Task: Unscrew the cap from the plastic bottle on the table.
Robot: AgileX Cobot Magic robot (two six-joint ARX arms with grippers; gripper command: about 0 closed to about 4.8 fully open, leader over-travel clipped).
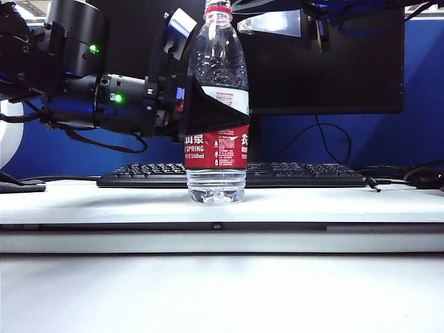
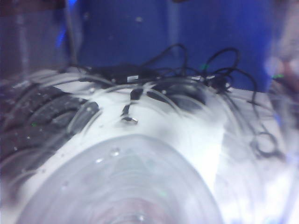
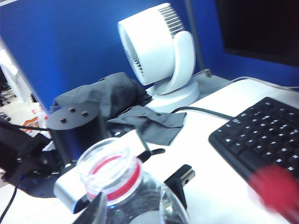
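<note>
The cap, a red blur, is off the open neck of the plastic bottle. The bottle stands upright on the tabletop, its waist clamped by the left gripper. The right gripper is above the neck, and I cannot tell whether the cap is in its grip.

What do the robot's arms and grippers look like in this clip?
The left arm is matte black with cylindrical joints, green status lights, loose black cables and a silver-white plate; the left gripper has broad black wedge-shaped fingers. Of the right gripper, only dark parts, blue cabling and a silver-white plate show at the exterior view's top edge.
</note>
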